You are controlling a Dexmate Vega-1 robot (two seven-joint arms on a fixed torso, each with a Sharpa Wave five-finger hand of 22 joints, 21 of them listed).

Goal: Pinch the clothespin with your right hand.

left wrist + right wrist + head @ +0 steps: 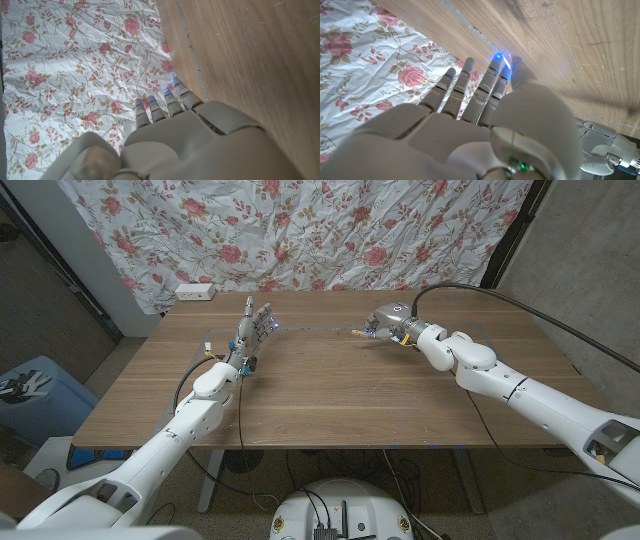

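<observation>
Near the far edge of the brown wooden tabletop (330, 395), right of its middle, the robot's right hand (388, 321) has a small pale yellowish clothespin (358, 333) just at its fingertips; whether it rests on the wood or is already caught cannot be told, since it is tiny in the head view. In the right wrist view the fingers (470, 87) stretch out side by side, nearly straight, with the thumb alongside and a bright spot between thumb and forefinger that may be the clothespin, so a firm pinch is not evident and I cannot tell whether the hand has hold of it. The left hand (252, 328) stands upright near the far edge on the tabletop's left side, fingers apart and holding nothing, well apart from the clothespin. Behind the far edge hangs a crumpled white cloth printed with red roses (300, 230). The risk, as I judge it: so small and light a thing could twist flat or spring out if pinched off-centre.
</observation>
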